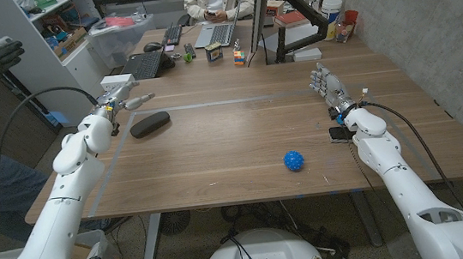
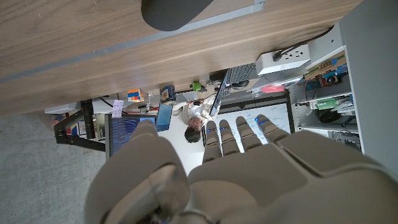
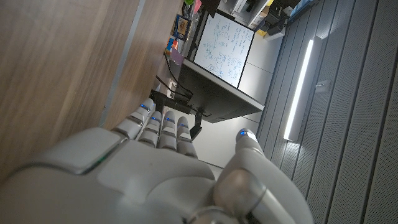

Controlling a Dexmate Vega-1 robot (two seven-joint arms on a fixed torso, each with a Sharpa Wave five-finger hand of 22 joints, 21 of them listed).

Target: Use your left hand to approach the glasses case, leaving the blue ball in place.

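The approach looks under way: the left hand (image 1: 121, 99) hovers near the counter's (image 1: 242, 146) left edge, fingers spread and holding nothing, just behind the closed glasses case (image 1: 150, 124), whose contents are hidden. It need only lower toward the case, while the blue ball (image 1: 293, 161) sits well apart near the front edge.

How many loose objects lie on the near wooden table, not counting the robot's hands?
2. The dark oval glasses case lies on the robot's left side, just to the right of the left hand. The spiky blue ball sits nearer the front edge, toward the right arm. A small dark item beside the right wrist is unclear.
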